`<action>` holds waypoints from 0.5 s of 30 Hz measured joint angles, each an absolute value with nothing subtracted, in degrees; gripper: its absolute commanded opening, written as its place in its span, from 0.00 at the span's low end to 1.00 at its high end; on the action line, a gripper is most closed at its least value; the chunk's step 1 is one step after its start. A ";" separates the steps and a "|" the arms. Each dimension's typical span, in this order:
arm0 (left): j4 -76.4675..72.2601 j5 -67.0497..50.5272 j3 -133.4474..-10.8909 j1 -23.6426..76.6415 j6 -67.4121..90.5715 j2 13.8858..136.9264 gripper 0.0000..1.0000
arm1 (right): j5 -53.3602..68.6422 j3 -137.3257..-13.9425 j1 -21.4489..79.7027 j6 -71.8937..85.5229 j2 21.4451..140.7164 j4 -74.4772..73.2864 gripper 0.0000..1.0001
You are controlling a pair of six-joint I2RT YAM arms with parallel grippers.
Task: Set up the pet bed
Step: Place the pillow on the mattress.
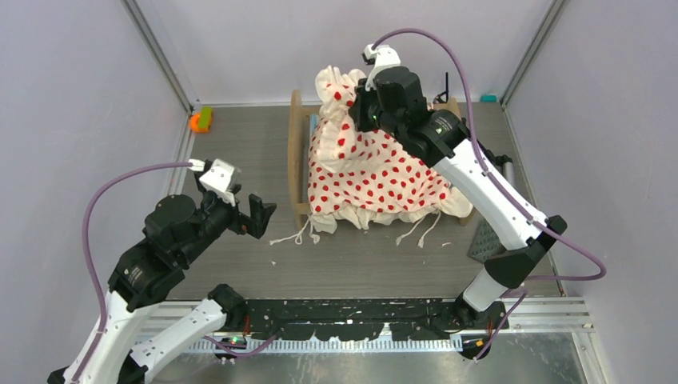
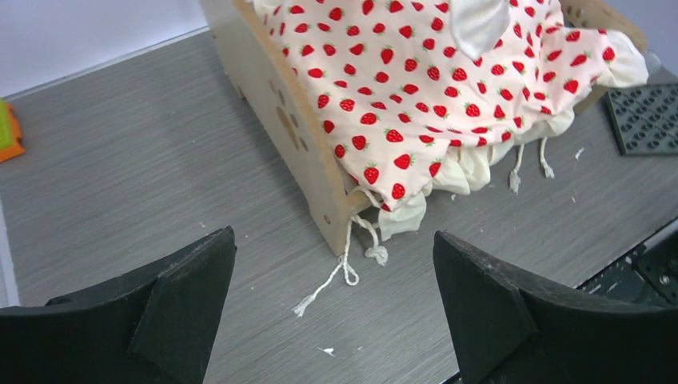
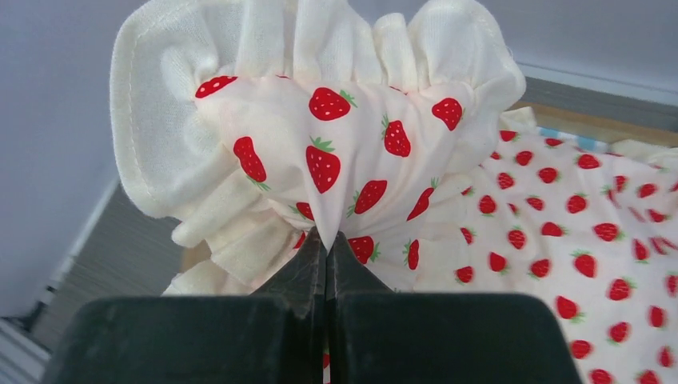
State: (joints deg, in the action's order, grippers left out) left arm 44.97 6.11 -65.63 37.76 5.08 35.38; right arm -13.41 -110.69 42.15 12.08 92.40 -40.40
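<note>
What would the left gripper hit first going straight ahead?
Probably the raised strawberry-print bedding on the pet bed; depth is unclear.

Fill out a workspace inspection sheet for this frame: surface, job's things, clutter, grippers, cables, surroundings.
Surface: grey wood-grain tabletop, scattered white crumbs.
Job's things: light-wood pet bed frame standing upright; cream strawberry-print ruffled bedding draped over it, one corner raised, tie strings trailing onto the table.
Clutter: small orange-and-green object back left; small teal object back right; dark studded square mat right of the bed.
Grippers: left gripper open, over bare table near the bed's end board; right gripper with fingers shut on the bedding's ruffled corner.
Cables: purple cables loop from each wrist.
Surroundings: pale walls, metal frame rails.
</note>
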 measured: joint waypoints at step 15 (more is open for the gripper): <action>48.42 10.96 -65.65 37.76 9.06 31.16 0.96 | -11.03 -117.40 42.15 35.62 114.45 -39.00 0.11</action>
State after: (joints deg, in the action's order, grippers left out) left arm 48.42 10.96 -65.65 37.76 9.06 31.16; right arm -11.03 -117.40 42.15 35.62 114.45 -39.00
